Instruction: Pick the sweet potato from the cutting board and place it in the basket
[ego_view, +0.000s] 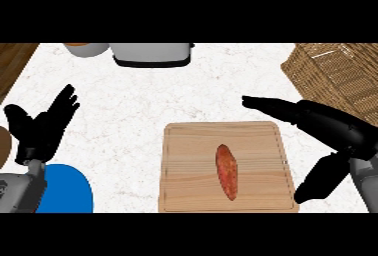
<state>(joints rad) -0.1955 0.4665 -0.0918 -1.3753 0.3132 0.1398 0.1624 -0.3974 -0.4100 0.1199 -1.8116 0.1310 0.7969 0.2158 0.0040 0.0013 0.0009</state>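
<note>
We've got the right hand (325, 131) spread open beside the cutting board (184, 170), set to grab the untouched sweet potato (227, 171) for the basket (336, 75); left hand (40, 127) rests open at the left edge.

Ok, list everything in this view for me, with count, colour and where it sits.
sweet potato: one, reddish orange, lying lengthwise on the middle of the cutting board
cutting board: one, light wood, lower centre of the counter
basket: one, brown wicker, top right corner, partly cut off
grey appliance: one, grey, top edge left of centre
round container: one, pale with orange at its top, top edge, left of the grey appliance
blue object: one, blue, lower left, partly hidden
counter: one, white marbled
left robot hand: one, black, open, fingers up, at the left edge
right robot hand: one, black, open, right of the cutting board
</note>
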